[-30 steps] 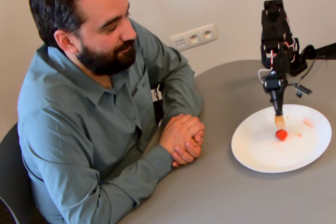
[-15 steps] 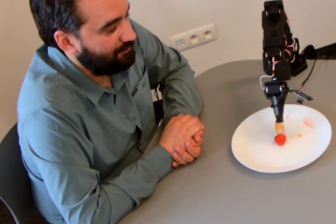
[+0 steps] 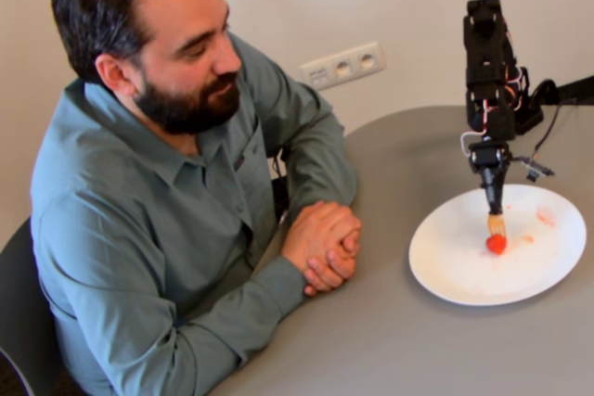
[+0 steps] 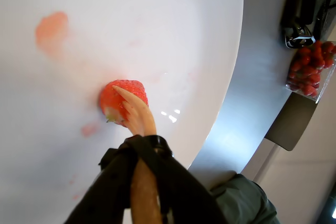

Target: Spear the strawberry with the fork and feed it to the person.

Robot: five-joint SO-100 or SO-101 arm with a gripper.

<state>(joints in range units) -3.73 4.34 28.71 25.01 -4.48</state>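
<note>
The strawberry is a small red piece lying on the white plate at the right of the grey table. The yellow-orange fork points straight down, tines pressed into the strawberry. In the wrist view the fork runs up into my black gripper, which is shut around its handle. My gripper stands upright above the plate's middle. The person, bearded in a grey-green shirt, sits at the left and looks down toward the plate.
His clasped hands rest on the table edge left of the plate. Pale pink smears mark the plate. A clear box of strawberries shows beyond the table edge in the wrist view. A wall socket sits behind.
The fork came down a little onto the strawberry, which shifted slightly toward the plate's near side. The person has not moved.
</note>
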